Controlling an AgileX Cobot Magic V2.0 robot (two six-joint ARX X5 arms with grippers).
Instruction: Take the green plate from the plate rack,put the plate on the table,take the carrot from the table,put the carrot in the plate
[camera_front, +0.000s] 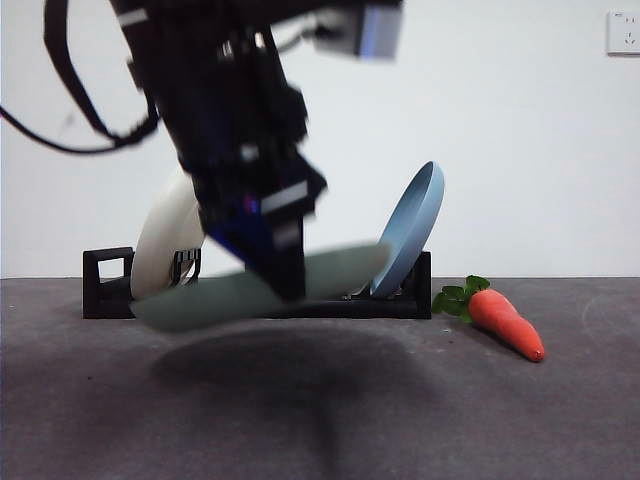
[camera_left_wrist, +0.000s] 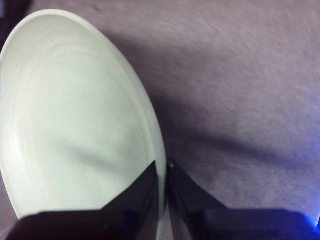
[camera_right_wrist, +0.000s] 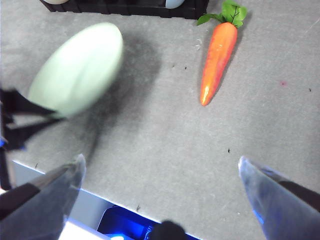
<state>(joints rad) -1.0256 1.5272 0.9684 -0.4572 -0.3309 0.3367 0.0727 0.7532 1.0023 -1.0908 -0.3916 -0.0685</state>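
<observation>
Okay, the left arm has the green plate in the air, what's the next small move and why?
Probably lower it straight down. The left end effector is shut on the rim of the green plate, which hangs nearly flat above the table, casting a shadow, already out of the plate rack. The carrot lies off to one side, and the right end effector waits open.

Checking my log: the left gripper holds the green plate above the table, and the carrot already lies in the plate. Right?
Not quite. The carrot lies on the table, beside the plate rack, per the front view. The left gripper does hold the green plate above the table.
</observation>
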